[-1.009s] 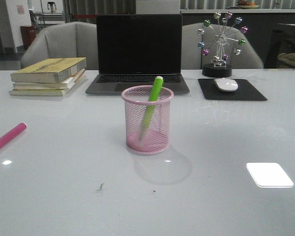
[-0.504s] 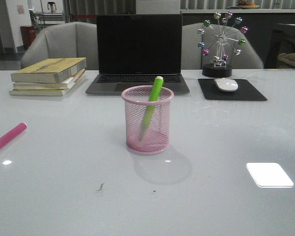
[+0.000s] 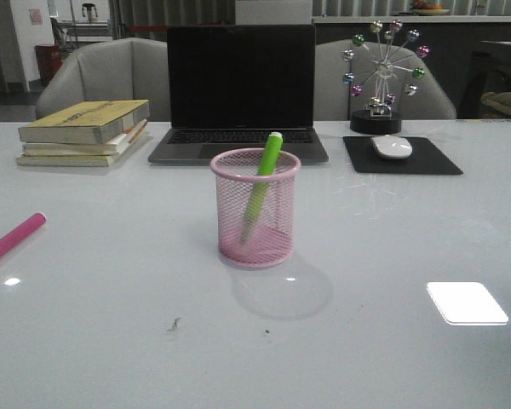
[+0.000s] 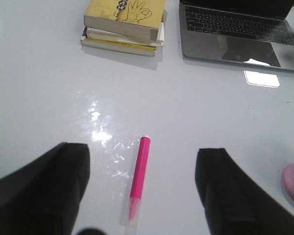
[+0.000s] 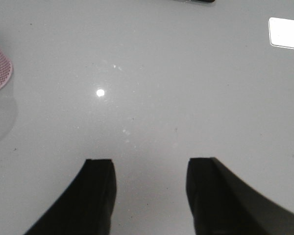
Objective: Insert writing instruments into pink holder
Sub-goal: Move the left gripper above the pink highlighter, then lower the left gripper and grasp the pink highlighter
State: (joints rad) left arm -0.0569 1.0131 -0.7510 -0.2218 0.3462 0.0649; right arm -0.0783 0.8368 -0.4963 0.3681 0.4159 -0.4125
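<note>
- Nothing on the desk [image 3: 111, 341] has shifted since the earlier front views; holder and both markers lie as before.
- Pink holder [image 3: 255, 209]: upright at desk centre, in front of the laptop [image 3: 241, 89].
- Green marker [image 3: 262, 183]: inside the holder, leaning, tip above the rim.
- Pink marker [image 3: 14, 237]: flat on the desk at the far left edge of the front view, well apart from the holder.
- Left claw [image 4: 142, 196]: released, fingers spread wide above the desk, the pink marker lying between them, untouched.
- Right claw [image 5: 149, 196]: released, empty, over bare desk; holder's edge at the frame's side.
- Books [image 3: 83, 132]: stacked, left of the laptop.
- Mouse [image 3: 392, 146] on black pad [image 3: 402, 156], right of the laptop; ball ornament [image 3: 381, 72] behind.
</note>
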